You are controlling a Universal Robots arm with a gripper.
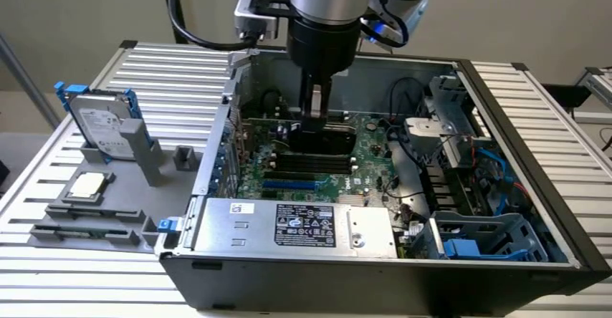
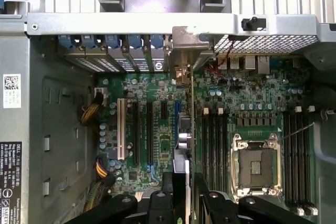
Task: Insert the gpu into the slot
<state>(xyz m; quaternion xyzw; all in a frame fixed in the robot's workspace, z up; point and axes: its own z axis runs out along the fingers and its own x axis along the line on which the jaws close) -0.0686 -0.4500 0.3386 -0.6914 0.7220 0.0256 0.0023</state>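
**Gripper holding the gpu on edge above the motherboard in the open computer case.**

In the exterior view the gripper (image 1: 319, 123) reaches down into the computer case (image 1: 287, 289). Its 2 fingers pinch the gpu (image 1: 323, 137), whose black face hangs over the black memory strips (image 1: 311, 162). The blue slot (image 1: 289, 185) lies uncovered on the green board, between the card and the silver power supply (image 1: 297, 225), with the card apart from it. From the wrist view the gpu (image 2: 187, 169) shows edge-on between the fingers (image 2: 168, 198). It seems to hang just beside the blue strip, though the alignment is hard to judge. A hard drive (image 1: 100, 124) stands on the tabletop (image 1: 172, 82) at the exterior view's left.
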